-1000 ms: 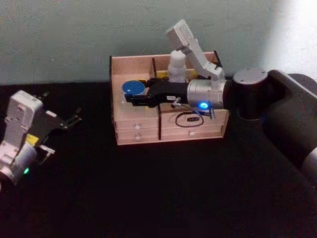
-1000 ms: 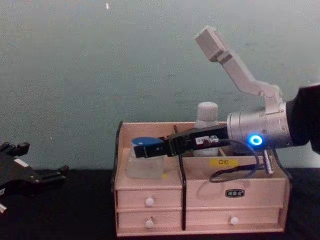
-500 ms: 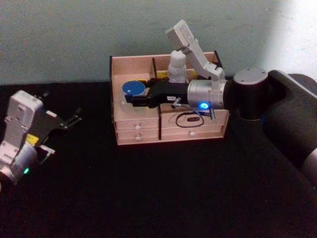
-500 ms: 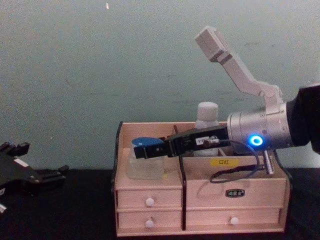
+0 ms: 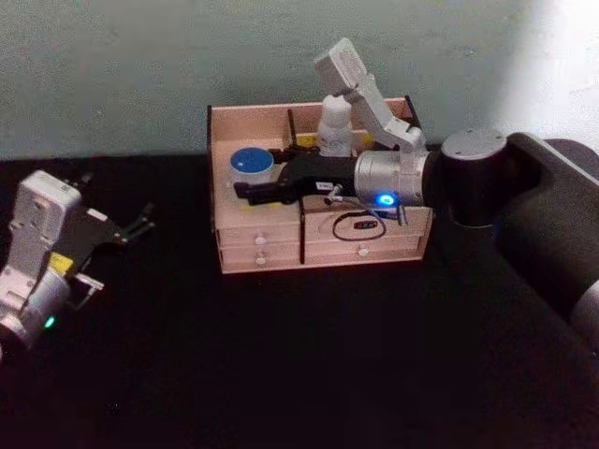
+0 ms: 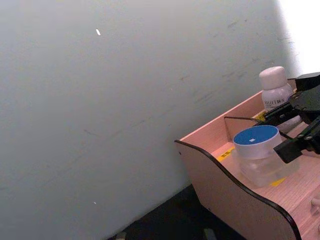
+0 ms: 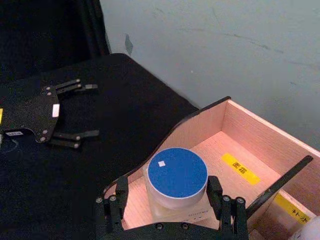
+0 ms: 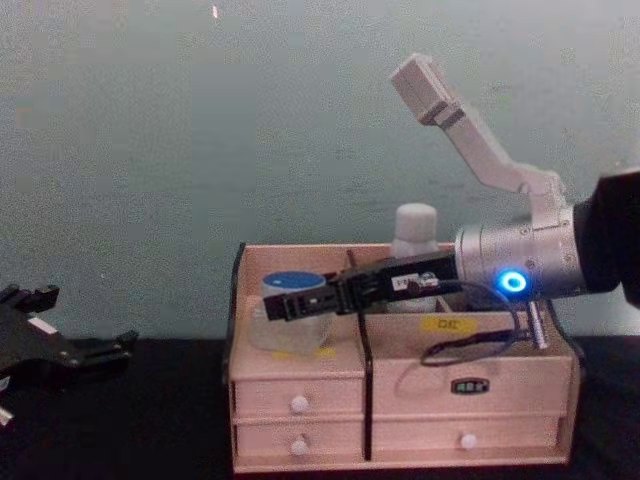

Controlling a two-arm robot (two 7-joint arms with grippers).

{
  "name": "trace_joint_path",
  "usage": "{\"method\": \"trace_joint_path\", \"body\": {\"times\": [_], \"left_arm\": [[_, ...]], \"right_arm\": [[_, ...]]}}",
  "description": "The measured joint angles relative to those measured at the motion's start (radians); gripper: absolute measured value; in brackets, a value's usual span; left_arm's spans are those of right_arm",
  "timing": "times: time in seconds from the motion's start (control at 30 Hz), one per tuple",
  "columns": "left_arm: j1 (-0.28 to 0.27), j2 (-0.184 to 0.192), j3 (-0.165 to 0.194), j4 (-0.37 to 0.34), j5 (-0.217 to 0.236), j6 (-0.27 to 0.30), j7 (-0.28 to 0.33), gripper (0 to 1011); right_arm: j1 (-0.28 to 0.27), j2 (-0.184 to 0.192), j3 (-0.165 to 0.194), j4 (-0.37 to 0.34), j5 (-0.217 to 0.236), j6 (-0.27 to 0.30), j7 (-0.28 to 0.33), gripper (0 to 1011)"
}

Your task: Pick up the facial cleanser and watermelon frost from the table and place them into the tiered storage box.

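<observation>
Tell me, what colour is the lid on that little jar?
The jar's lid is blue, clearest in the right wrist view.

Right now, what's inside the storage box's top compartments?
In the tiered storage box, a blue-lidded jar sits front-left between the open right gripper fingers; a white bottle stands behind. The arm covers the right compartments.

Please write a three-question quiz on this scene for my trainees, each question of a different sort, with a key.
1. True or false: the white bottle lies on the table.
2. Which one straddles the jar? A, left end effector; B, right end effector.
3. Fill in: the jar's lid is ____.
Key: 1 false, the white bottle stands in the tiered storage box; 2 B, the left end effector sits parked apart; 3 blue.
</observation>
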Motion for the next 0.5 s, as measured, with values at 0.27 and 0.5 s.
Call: {"method": "trace_joint_path", "body": {"times": [0.27,0.5], "left_arm": [[0.000,0.000,0.000,0.000,0.000,0.000,0.000,1001],[0.000,0.000,0.000,0.000,0.000,0.000,0.000,1001]], "right_arm": [[0.000,0.000,0.000,-0.001,0.000,0.000,0.000,1003],[-0.019,0.013,0.015,-0.040,0.007,-0.003,0.000,1003]]}}
